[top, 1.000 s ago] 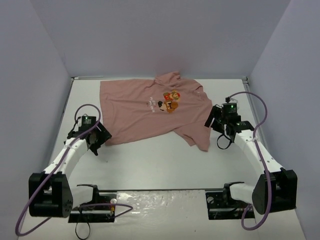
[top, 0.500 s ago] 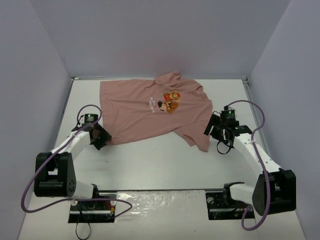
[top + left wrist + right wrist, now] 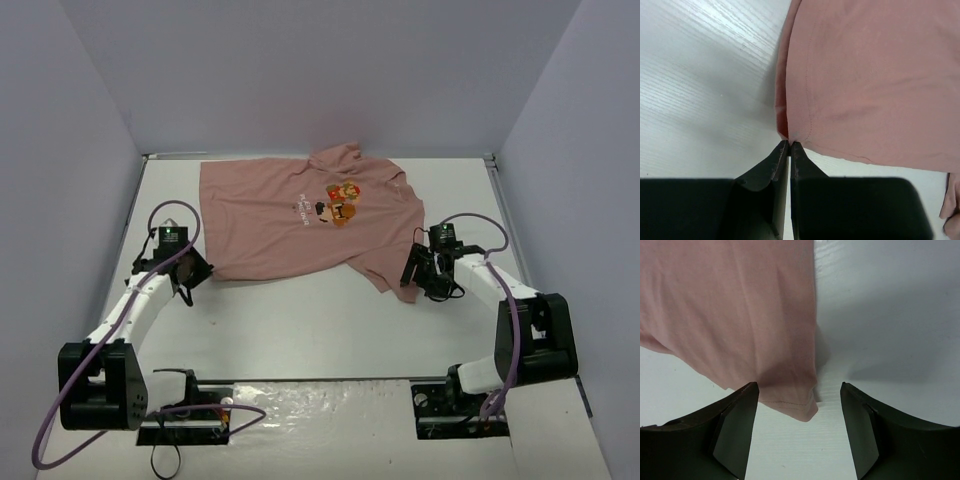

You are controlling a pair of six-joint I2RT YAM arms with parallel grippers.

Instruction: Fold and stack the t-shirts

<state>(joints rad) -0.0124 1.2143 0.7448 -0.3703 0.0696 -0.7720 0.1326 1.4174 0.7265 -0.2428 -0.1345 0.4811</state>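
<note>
The dusty-pink t-shirt (image 3: 280, 225) lies spread flat at the back of the table, chest graphic (image 3: 340, 203) facing up. My left gripper (image 3: 199, 273) is at its near-left hem corner. In the left wrist view the gripper (image 3: 790, 143) is shut, its tips pinching the very corner of the t-shirt (image 3: 875, 75). My right gripper (image 3: 413, 275) is low at the near-right sleeve end. In the right wrist view it (image 3: 799, 386) stands open, and the hemmed corner of the t-shirt (image 3: 730, 305) lies on the table between the fingers, touching neither.
White table (image 3: 300, 330) with grey walls on three sides. Both arm bases and their purple cables (image 3: 60, 430) sit along the near edge. Bare table lies between the shirt's near hem and the bases.
The left gripper has closed onto the hem corner. The right arm has swung inward and down, bringing its open fingers around the sleeve corner. The t-shirt itself has not shifted, except at its near-left corner.
</note>
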